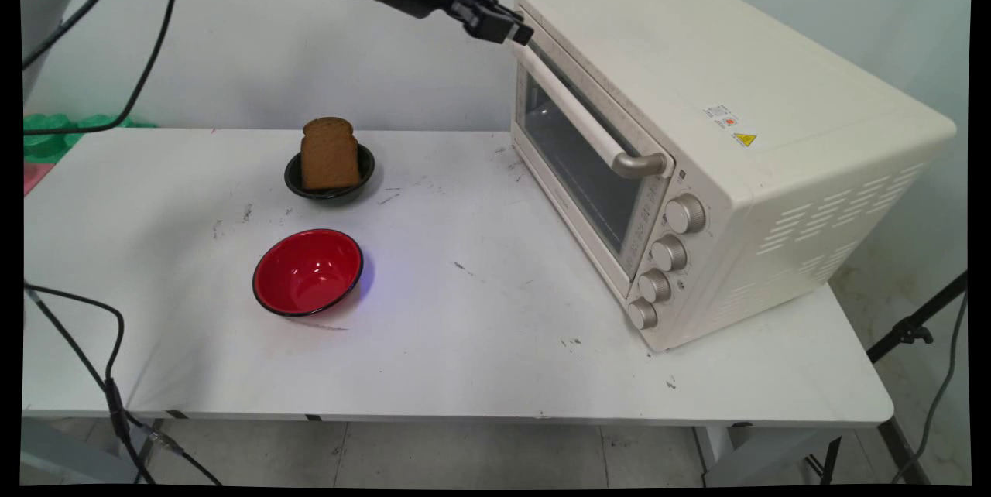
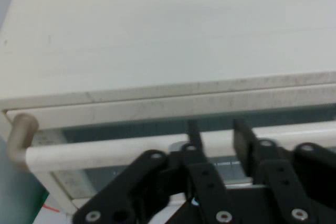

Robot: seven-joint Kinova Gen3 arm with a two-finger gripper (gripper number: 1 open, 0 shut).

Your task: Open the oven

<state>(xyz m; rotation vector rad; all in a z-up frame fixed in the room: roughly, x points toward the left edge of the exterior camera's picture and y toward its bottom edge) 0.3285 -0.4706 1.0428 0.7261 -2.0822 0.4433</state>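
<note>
**Hand at the Oven Door Handle**

As the arm reaches in from the upper left of the frame, the hand [image 1: 517, 31] sits right at the top far corner of the toaster oven [image 1: 728, 141], up against the far end of its door handle [image 1: 577, 106]. The hand view brings it in close: two fingers [image 2: 245, 140] rise in front of a stretch of the pale bar [image 2: 115, 153], the bar running across behind them, and the hand is at the handle. Is it pinching yet? I can't tell; no firm contact shows. The door itself looks shut, glass flush with the frame.

Lower left of the oven, well apart from the action, a slice of brown bread [image 1: 329, 152] stands upright in a small black bowl [image 1: 331, 181], and a red bowl [image 1: 308, 271] sits nearer the camera on the white desk [image 1: 480, 342].

Now the risk, as I read it: the hand is far out at one end of the bar, not the middle. A pull from there could twist the door or let the fingers slide off the rounded bar. The oven also stands near the desk's right edge, so a hard tug might drag the whole box.
</note>
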